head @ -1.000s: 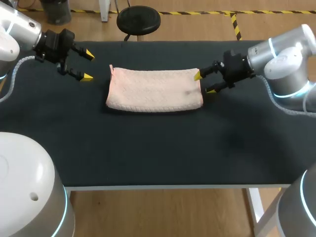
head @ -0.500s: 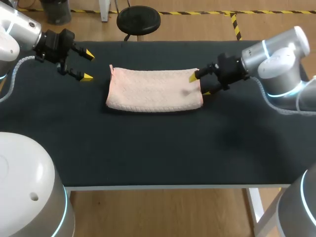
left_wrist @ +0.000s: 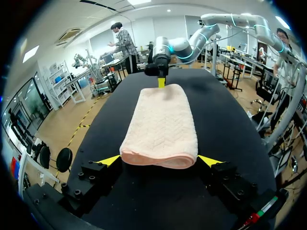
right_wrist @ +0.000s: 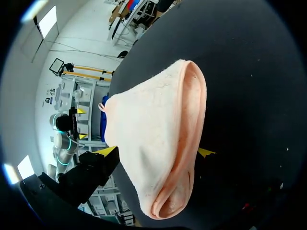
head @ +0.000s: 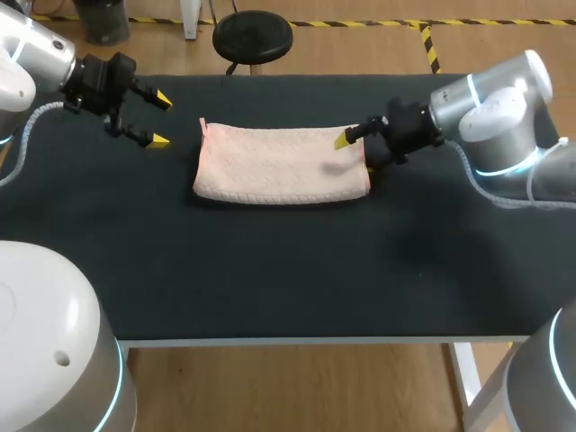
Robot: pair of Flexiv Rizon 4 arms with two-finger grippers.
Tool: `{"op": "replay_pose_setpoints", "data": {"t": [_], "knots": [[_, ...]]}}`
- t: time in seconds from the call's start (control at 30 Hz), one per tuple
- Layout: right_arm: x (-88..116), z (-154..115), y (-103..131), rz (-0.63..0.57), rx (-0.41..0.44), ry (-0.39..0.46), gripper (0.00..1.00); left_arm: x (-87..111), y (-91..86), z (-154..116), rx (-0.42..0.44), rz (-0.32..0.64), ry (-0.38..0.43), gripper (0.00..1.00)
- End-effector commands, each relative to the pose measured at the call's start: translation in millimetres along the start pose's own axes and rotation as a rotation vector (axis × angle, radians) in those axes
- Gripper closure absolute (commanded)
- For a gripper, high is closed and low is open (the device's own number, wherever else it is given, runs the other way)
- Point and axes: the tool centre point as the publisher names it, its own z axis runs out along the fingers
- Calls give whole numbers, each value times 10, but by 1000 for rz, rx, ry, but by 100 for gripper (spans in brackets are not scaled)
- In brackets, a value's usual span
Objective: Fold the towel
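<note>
Your right gripper (head: 354,155) has edged in, so one end of the pink towel (head: 279,164) now lies between its spread fingers, unpinched, while your left gripper (head: 159,119) hangs spread, towel just ahead.

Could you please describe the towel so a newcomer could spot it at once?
Start at the black table: the towel lies flat toward its far edge, roughly midway across. It is a pale pink, folded oblong with a woven zigzag texture, the only soft thing there; the right pincer straddles its short end.
</note>
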Motion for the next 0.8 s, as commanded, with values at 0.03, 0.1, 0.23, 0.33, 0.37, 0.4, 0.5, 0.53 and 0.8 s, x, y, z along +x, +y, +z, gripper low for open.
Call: {"op": "replay_pose_setpoints", "data": {"t": [0.03,0.1,0.23,0.33,0.37,0.4,0.5,0.53,0.8], "knots": [[-33,78,31,1,4,3,0,4,7,2,1,1,-2,0],[-39,98,27,4,4,0,0,4,7,2,1,1,-2,0],[-45,127,19,12,4,-13,0,4,7,2,1,1,-2,0],[-45,116,10,26,-8,-20,100,4,7,2,1,1,-2,0],[-41,110,7,28,-14,-28,100,4,7,2,1,1,-2,0],[-42,100,9,27,-21,-39,100,4,7,2,1,1,-2,0],[-6,89,21,31,-31,-50,100,4,7,2,1,1,-2,0],[20,93,22,33,-34,-53,100,4,7,2,1,1,-2,0],[315,109,58,55,-39,-148,100,4,7,2,1,1,-2,0]]}}
